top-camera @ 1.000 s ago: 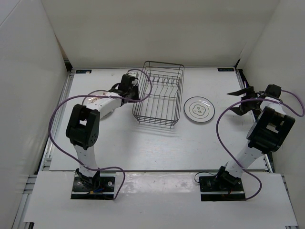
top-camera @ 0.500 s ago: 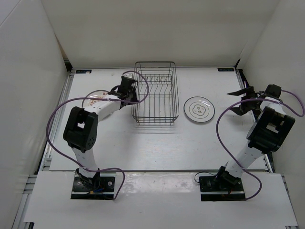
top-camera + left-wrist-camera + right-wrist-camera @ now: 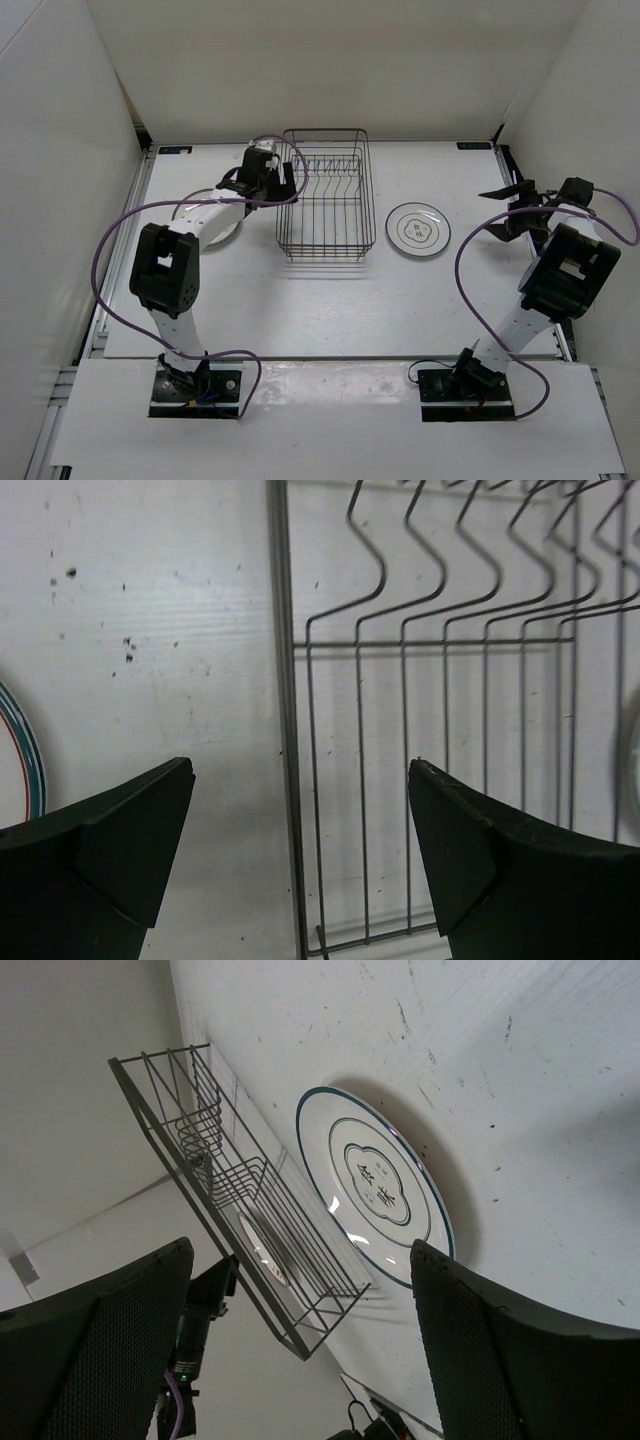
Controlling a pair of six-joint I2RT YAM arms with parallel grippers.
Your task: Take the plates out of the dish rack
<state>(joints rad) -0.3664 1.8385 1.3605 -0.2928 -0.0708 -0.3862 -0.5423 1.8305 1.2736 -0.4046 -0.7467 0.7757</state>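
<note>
Left gripper (image 3: 300,770) agape; seemingly above dish rack (image 3: 325,200).

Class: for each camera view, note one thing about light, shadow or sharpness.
Top external: soft even light, black wire dish rack casts a faint shadow. Left wrist: wires crisp, dark fingers underexposed. Right wrist: tilted frame, round ringed white plate sharp, soft shadow beside it.

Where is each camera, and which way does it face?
Top external: high behind the bases, looking down on the black wire dish rack; both arms show.
Left wrist: above the rack's left rim, facing down; open left fingers show.
Right wrist: at the table's right, facing left at the white round plate with dark rings; open right fingers show.
Shared: the rack in all three; that plate in top and right wrist.
</note>
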